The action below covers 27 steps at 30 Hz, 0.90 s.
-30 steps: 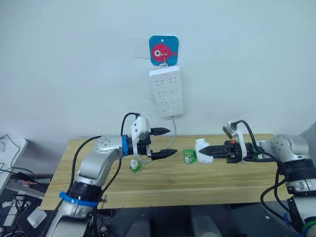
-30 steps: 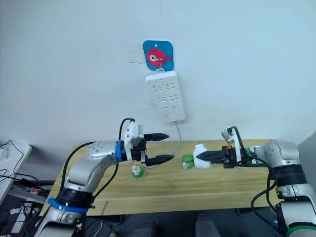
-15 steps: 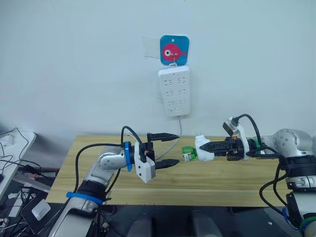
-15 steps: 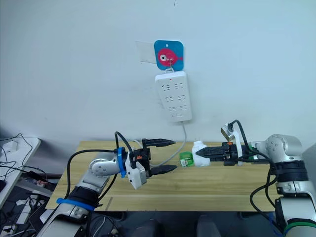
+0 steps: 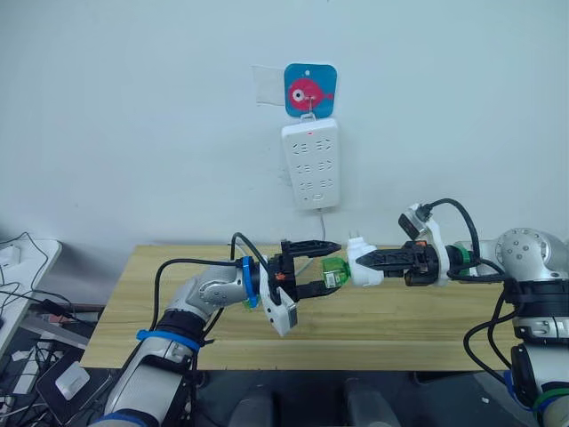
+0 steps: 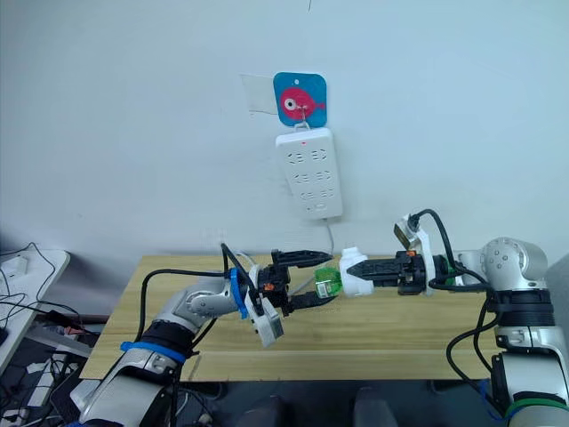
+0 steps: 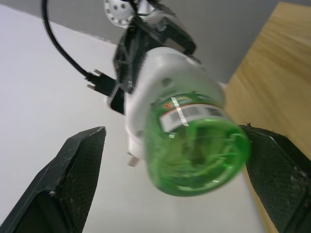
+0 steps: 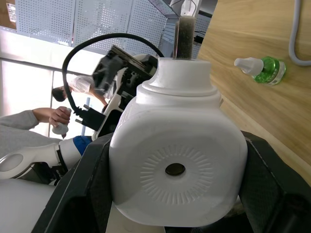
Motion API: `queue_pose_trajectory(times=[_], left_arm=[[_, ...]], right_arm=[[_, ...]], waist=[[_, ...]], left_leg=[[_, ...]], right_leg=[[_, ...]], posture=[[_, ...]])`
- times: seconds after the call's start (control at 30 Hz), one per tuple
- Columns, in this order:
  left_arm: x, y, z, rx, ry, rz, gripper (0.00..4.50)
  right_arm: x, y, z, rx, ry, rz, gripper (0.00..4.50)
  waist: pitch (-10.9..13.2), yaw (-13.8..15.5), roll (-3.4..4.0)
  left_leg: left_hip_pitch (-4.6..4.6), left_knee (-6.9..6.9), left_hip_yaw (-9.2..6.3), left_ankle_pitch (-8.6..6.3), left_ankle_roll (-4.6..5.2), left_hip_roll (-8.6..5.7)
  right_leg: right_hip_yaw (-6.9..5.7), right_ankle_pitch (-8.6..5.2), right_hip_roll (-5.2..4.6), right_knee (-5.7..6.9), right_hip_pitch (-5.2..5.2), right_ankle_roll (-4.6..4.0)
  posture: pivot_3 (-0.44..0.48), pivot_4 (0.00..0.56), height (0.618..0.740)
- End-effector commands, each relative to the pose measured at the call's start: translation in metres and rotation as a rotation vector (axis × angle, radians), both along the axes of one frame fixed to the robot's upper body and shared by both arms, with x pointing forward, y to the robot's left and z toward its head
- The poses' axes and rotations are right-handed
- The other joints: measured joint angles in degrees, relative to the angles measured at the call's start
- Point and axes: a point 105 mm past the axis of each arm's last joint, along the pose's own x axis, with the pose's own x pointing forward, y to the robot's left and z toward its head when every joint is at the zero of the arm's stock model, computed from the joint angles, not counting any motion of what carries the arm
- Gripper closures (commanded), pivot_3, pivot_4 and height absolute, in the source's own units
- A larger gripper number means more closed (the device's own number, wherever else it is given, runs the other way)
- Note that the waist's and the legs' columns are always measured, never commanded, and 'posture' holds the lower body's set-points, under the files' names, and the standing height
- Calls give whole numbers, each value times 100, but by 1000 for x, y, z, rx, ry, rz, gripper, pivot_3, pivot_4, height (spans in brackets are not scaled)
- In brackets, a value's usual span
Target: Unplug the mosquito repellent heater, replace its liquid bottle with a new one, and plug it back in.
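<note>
- Head views: at centre-right of the frame, above the wooden table (image 5: 400, 329), the right gripper (image 5: 384, 260) pinches the mosquito repellent heater (image 5: 363, 265) between its two black fingers and holds it in the air with its green bottle (image 5: 333, 271) pointing towards the left arm. The left gripper (image 5: 320, 264), just left of centre, has its fingers spread, one above and one below the bottle. Whether they touch it I cannot tell. The power strip (image 5: 311, 165) hangs on the wall in the upper middle of the frame with nothing plugged into it, under a blue fish hook (image 5: 310, 89).
- Left wrist view: the green bottle (image 7: 197, 148) sits in the middle of the frame, base towards the camera and neck seated in the white heater (image 7: 165, 77). The two black fingers (image 7: 73, 179) stand wide apart at lower left and lower right, with a gap on the left side; the right one is close against the bottle.
- Right wrist view: the heater's vented face (image 8: 176, 169) is at centre, clamped by a finger on each side. A second green bottle with a white cap (image 8: 260, 68) lies on the table at upper right, near a grey cable (image 8: 295, 36). A person's hand (image 8: 60, 116) shows at middle left.
- Progress, as I judge it: the unplugging is done. Taking out the fitted bottle is at hand but not done. Fitting the capped bottle and plugging back in remain.
</note>
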Motion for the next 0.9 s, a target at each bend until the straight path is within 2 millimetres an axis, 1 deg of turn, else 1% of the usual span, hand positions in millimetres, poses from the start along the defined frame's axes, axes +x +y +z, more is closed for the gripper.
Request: queue_pose_trajectory(times=[0.03,0.13,0.2,0.23,0.27,0.3,0.37,0.43,0.5,0.53,0.63,0.7,0.8,0.9], left_arm=[[1,1,12,-38,-58,-9,188],[-1,3,14,-54,-64,-22,876],[-4,3,15,-59,-71,-32,1491],[-5,3,15,-58,-72,-38,1890],[-6,3,14,-58,-72,-42,2098],[-7,3,14,-58,-71,-49,2264],[-9,3,11,-53,-51,-63,2262],[-10,1,6,-46,5,-73,2262],[-5,-4,5,-81,202,-35,2262],[-4,-6,6,-93,327,-31,2262],[-3,-9,24,-187,742,-69,2262],[-4,-9,36,-220,1009,-119,2262],[-4,-7,55,-253,1359,-203,2262],[0,-4,62,-276,1566,-247,2262]], right_arm=[[-1,-2,12,28,-38,0,1495],[0,-3,12,26,-39,-6,1495],[1,-3,12,26,-39,-10,1495],[1,-3,12,26,-38,-12,1495],[1,-3,12,26,-37,-15,1495],[2,-3,12,24,-36,-17,1495],[2,-3,11,23,-35,-21,1495],[3,-4,12,22,-36,-24,1495],[4,-4,12,19,-38,-26,1495],[3,-4,12,15,-41,-26,1495],[0,-6,12,3,-51,-15,1495],[-2,-6,13,4,-57,-6,1495],[-5,-7,14,5,-62,9,1495],[-8,-6,14,3,-61,24,1495]], waist=[[0,-1,0],[0,-1,0],[0,-2,0],[0,-2,0],[0,-2,0],[0,-2,0],[0,-4,0],[0,-5,0],[-1,-10,2],[-1,-24,2],[0,-84,2],[0,-115,1],[0,-176,2],[0,-214,2]], left_leg=[[0,0,0,0,0,0],[-1,0,-1,0,0,0],[-1,0,0,0,0,1],[-1,0,-1,0,0,1],[-1,0,-2,0,0,1],[-1,0,-2,0,0,1],[-1,0,-1,0,0,1],[-1,0,-2,0,0,1],[-1,0,-3,0,0,2],[-2,0,-3,0,0,4],[-12,1,-7,0,0,10],[-17,4,-19,0,0,10],[-9,6,-22,0,1,12],[-7,6,-25,0,1,8]], right_leg=[[0,0,0,0,0,0],[-1,0,0,0,0,0],[-1,0,0,0,0,0],[-1,0,0,0,0,0],[-1,0,0,0,0,0],[-2,0,0,0,0,0],[-1,0,0,1,0,0],[-1,0,0,1,0,0],[-2,0,0,1,0,0],[0,0,-2,2,0,0],[1,-1,-4,3,-8,0],[-6,-1,-3,4,-10,1],[-8,-3,3,7,-3,3],[-10,-6,9,6,-2,7]], posture=[[-79,101,740],[-79,102,740],[-80,102,740],[-80,102,740],[-79,102,740],[-78,103,740],[-78,104,740],[-78,105,740],[-78,105,740],[-85,108,740],[-90,112,740],[-90,112,740],[-89,115,740],[-89,115,740]])
